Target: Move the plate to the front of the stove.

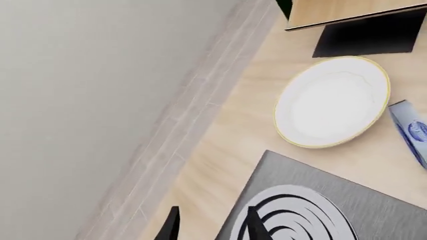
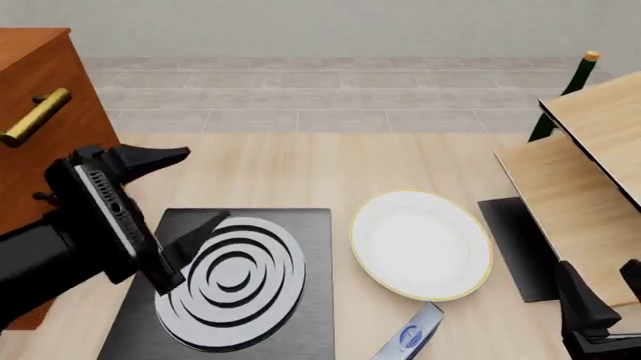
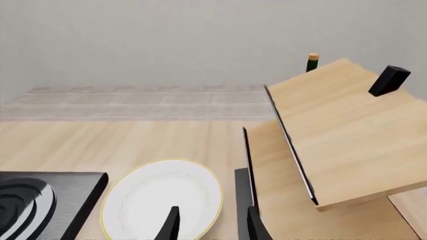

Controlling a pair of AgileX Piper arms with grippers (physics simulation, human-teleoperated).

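The round white shallow plate w/ thin gold rim [image 2: 421, 244] lies flat on the light wood surface [image 2: 300, 172], centre-right of the front view, just beside the right edge of the flat black square stove slab w/ silver-grey ring pattern [image 2: 233, 281]. It's not gripped yet, so the step in hand looks like the approach and pick.

Your right gripper [image 2: 604, 300] sits at lower right of the front view, nearest the plate. In its wrist view the right gripper [image 3: 210, 224] shows jaws parted, nothing between, w/ the plate's near rim partly framed between them. Left gripper [image 2: 179, 193] hangs over the stove's upper-left area, jaws spread wide and empty.

To do it well: the plate is shallow and flat, so prob. come in low at the rim, one finger under or over the edge, and pinch the lip rather than the middle. Lift enough to clear the slab corner before you carry.

Edges and room:
- Right of the plate: a plain dark flat mat [image 2: 516, 247] and stacked light wood boards [image 2: 591, 172], close by, so little swing room that side.
- Below the plate: a small blue-and-silver packet [image 2: 410, 337], just beside the rim. Avoid nudging it.
- Open wood lies in the upper middle of the front view, beyond the stove and plate; the strip below the stove is cut by the frame edge, can't tell how much is free.
- The brown cabinet w/ brass handle [image 2: 40, 97] stands at upper left, by the left arm.
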